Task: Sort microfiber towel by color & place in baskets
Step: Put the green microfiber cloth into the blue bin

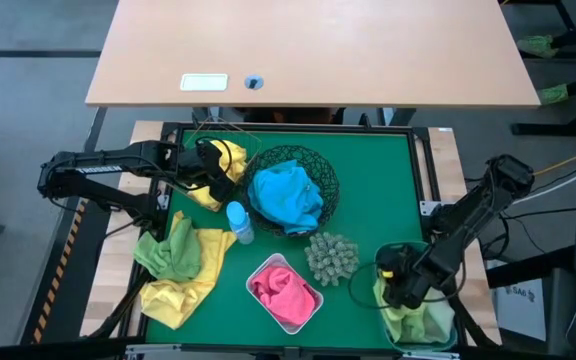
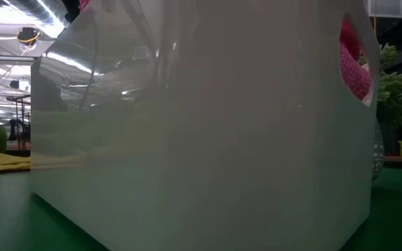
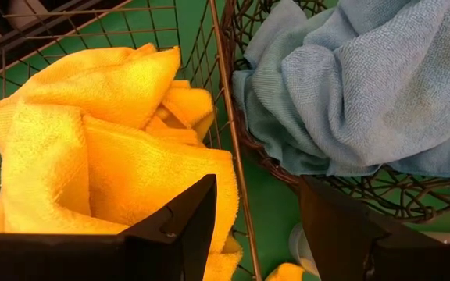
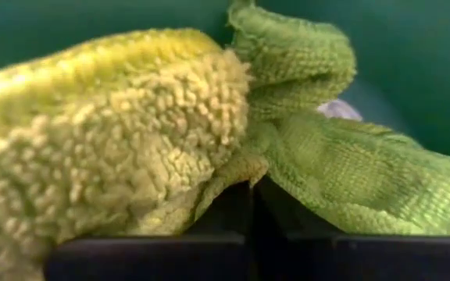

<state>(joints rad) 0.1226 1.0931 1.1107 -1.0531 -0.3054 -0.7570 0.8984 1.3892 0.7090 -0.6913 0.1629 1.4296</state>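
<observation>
White tub (image 1: 286, 293) sat at the near middle of the green mat (image 1: 368, 200), holding one pink towel (image 1: 283, 291); in the low view the tub wall (image 2: 201, 139) filled the frame, pink showing through its handle hole (image 2: 354, 66). Translucent blue tub (image 1: 416, 320) was at the near right corner, with lime green towels (image 1: 413, 318) inside; count unclear. Right gripper (image 1: 396, 285) was down in that tub, fingers closed narrow, pinching a lime green towel (image 4: 131, 133) in the right wrist view.

Loose on the near left mat: one lime green towel (image 1: 173, 250) lying on a yellow towel (image 1: 183, 290). Spiky ball (image 1: 331, 257) and small blue bottle (image 1: 239, 222) stood mid-mat, one each.

Farther back, the round black mesh bowl (image 1: 323, 175) held blue towel material (image 1: 288, 195), apparently one bundle. Just beside it, the wire basket (image 3: 209, 94) held yellow towels (image 3: 108, 148), count unclear. Left gripper (image 1: 218, 172) was over that basket next to the bowl, fingers (image 3: 182, 226) partly open and holding nothing.

Four containers total.
</observation>
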